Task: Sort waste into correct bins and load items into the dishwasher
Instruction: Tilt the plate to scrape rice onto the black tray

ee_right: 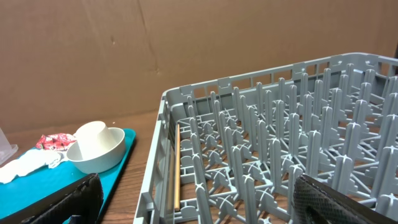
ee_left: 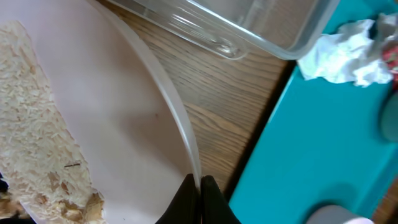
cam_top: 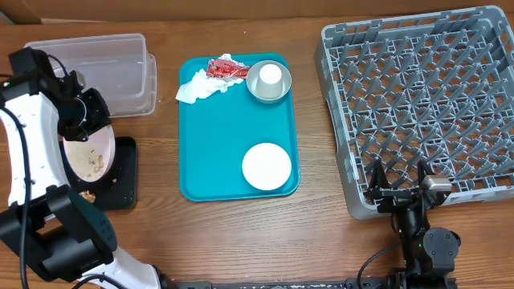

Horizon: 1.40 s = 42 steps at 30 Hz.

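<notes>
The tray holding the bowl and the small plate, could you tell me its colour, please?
The tray is teal, clearest in the overhead view.

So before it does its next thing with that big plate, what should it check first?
1. Grip: the left gripper pinches the large plate by its rim, jaws shut. Ok.
2. Plate over the bin: it tilts above the black tray. Ok.
3. Plate scraped: rice crumbs cling to it. Not ok.
4. All crumbs would land inside the tray: cannot tell.
5. Room in the dish rack: no dishes among its pegs. Ok.
6. Other arm free: the right gripper is open, holding nothing, at the rack's near edge. Ok.
</notes>
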{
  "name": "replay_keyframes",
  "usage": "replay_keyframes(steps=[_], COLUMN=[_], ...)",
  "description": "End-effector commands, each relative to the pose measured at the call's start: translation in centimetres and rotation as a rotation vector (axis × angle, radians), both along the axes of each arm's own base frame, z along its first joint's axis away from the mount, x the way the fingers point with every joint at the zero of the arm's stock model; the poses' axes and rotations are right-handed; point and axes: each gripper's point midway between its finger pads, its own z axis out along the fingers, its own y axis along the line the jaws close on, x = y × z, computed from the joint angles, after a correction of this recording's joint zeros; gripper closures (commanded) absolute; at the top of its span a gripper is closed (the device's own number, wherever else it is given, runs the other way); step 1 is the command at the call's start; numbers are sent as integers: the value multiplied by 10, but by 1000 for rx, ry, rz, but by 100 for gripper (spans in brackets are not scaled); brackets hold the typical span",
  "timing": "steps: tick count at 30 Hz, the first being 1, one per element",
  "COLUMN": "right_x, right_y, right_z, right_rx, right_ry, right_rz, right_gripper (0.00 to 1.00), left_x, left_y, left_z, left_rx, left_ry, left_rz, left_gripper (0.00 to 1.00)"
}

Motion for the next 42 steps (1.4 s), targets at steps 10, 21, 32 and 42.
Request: replay_keyframes(steps=[10, 21, 32, 42], right_x=[0, 0, 0, 0], right_y=[0, 0, 0, 0], right_z=[-1, -1, -1, -1], right_rx=[-4, -4, -4, -4], right_ry=[-8, -8, -8, -8], right_rz=[-4, -3, -4, -4], right_gripper=[0, 0, 0, 0], left_x=[-7, -14, -13, -37], left_y=[5, 20, 28, 53], left_z=[26, 44, 58, 69], left_rx=[-247, -378, -455, -528], left_ry=[-142, -254, -337, -391], left_rz=[29, 57, 80, 162], left_gripper=[96, 96, 96, 97])
